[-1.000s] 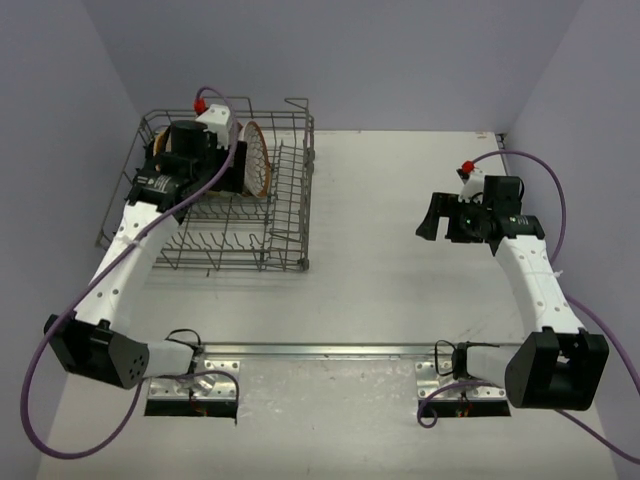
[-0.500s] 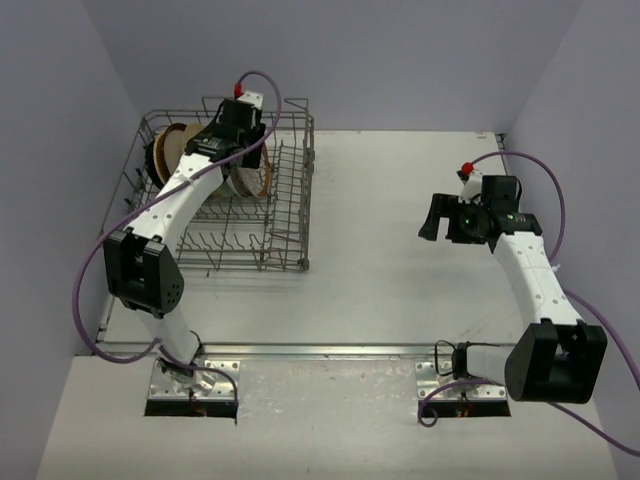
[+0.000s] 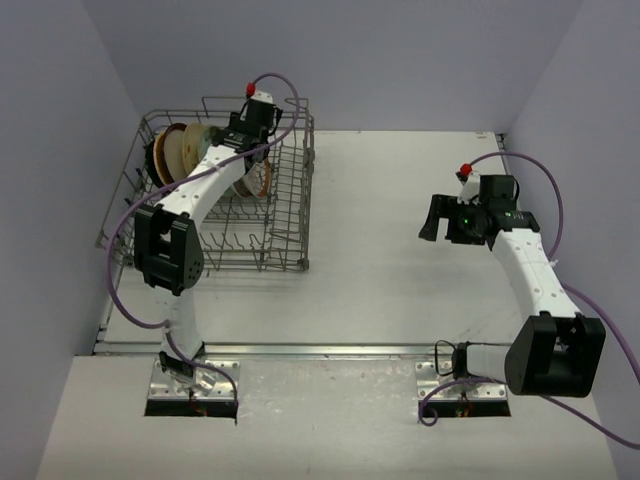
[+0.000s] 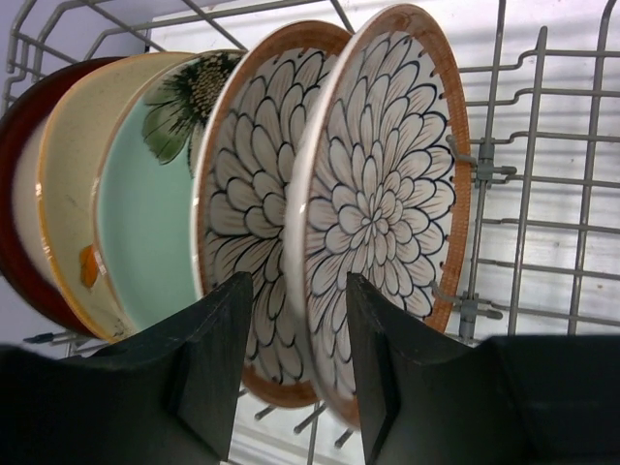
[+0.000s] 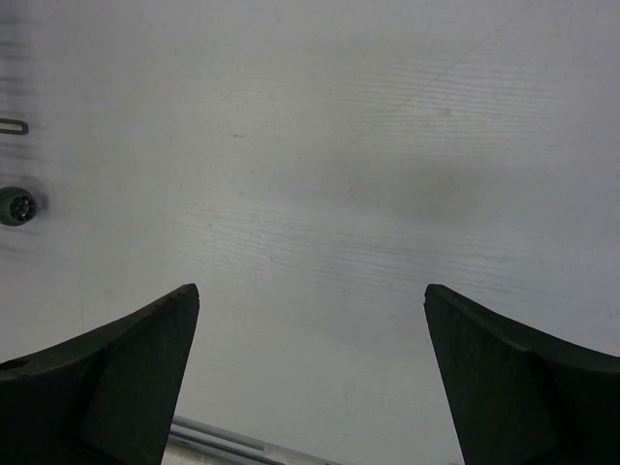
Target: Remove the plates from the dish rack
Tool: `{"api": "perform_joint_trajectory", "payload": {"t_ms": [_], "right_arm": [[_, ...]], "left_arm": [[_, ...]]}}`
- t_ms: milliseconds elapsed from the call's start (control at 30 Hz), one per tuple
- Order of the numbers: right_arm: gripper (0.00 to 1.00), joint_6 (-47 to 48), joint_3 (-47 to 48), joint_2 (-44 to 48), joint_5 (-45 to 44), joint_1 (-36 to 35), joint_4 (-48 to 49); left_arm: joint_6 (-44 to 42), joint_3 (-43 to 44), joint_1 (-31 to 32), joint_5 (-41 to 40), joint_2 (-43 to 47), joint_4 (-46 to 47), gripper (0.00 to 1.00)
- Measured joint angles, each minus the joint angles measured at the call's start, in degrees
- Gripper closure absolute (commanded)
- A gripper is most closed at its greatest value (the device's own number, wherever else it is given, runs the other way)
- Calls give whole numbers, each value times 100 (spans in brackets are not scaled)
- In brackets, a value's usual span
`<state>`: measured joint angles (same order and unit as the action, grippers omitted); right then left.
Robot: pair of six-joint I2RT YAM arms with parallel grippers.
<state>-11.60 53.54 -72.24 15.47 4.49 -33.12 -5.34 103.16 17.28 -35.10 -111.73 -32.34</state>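
Now the left gripper (image 4: 298, 291) straddles the front petal plate (image 4: 378, 194) at its lower rim (upright in the dish rack (image 4: 481, 172)); whether it pinches, I cannot tell. The right gripper (image 5: 310, 291) gapes wide above the table (image 5: 310, 145).

— Can we read any writing, brand or number anywhere?

— No. We see only painted petals and a flower on the plates (image 4: 378, 194), and we find nothing legible on the dish rack (image 4: 528, 174) or the table (image 5: 310, 145).
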Motion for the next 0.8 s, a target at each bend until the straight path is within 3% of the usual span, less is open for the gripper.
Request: {"api": "perform_joint_trajectory", "payload": {"t_ms": [167, 367, 800], "right_arm": [[1, 0, 0, -51, -12, 0, 2], [1, 0, 0, -76, -44, 0, 0], [1, 0, 4, -77, -19, 0, 3]], "left_arm": [[19, 127, 15, -99, -365, -18, 71], [94, 247, 16, -406, -491, -23, 100], [-345, 443, 188, -717, -508, -47, 100]]}}
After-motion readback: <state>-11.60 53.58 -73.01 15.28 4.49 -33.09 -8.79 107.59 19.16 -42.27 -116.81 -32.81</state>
